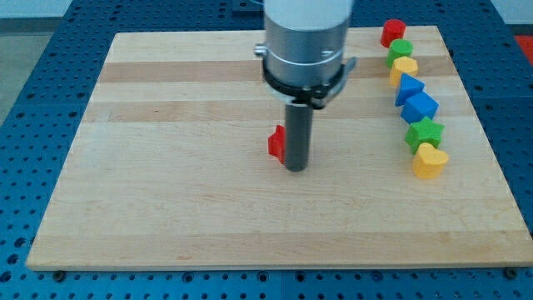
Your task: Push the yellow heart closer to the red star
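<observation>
The arm carries no claw, only a dark rod; my tip [296, 168] rests on the wooden surface [166, 200] near its middle, touching or just beside the red star [276, 143] on the star's right. The yellow heart [430, 161] lies well apart at the view's right, just below a green star [424, 133], ending a column of 7 blocks.
</observation>
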